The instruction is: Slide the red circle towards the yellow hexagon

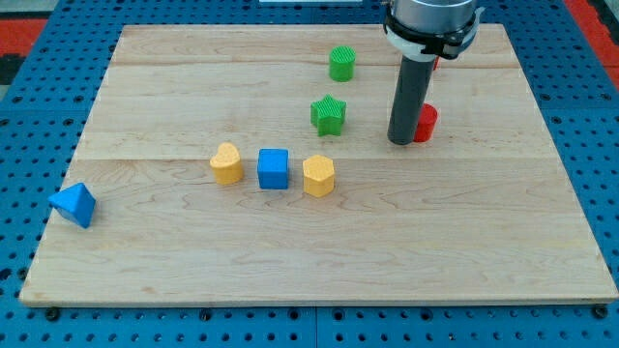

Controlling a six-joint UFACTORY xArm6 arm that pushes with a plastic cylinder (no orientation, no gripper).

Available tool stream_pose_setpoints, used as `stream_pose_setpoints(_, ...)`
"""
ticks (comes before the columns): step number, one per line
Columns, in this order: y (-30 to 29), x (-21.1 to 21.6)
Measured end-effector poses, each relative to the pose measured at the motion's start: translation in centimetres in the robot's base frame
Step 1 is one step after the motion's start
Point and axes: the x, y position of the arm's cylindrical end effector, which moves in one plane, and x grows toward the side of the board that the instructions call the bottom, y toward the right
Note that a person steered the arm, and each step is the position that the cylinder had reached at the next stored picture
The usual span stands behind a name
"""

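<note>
The red circle [427, 123] sits on the wooden board at the view's upper right, slightly hidden behind my rod. My tip [401, 141] rests on the board just left of the red circle, touching or nearly touching it. The yellow hexagon [318, 176] lies near the board's middle, below and to the left of my tip. The red circle and the yellow hexagon are well apart.
A green star [329, 115] lies left of my tip, a green cylinder [342, 64] above it. A blue cube [274, 168] and a yellow heart [226, 163] stand left of the hexagon. A blue triangle [74, 204] sits at the left edge. Another red piece [436, 64] peeks out behind the arm.
</note>
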Motion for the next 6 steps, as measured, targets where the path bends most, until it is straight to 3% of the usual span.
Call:
stream_pose_setpoints(1,0.3,4.2)
stream_pose_setpoints(2,3.9,4.8)
stream_pose_setpoints(6,17.2,1.1)
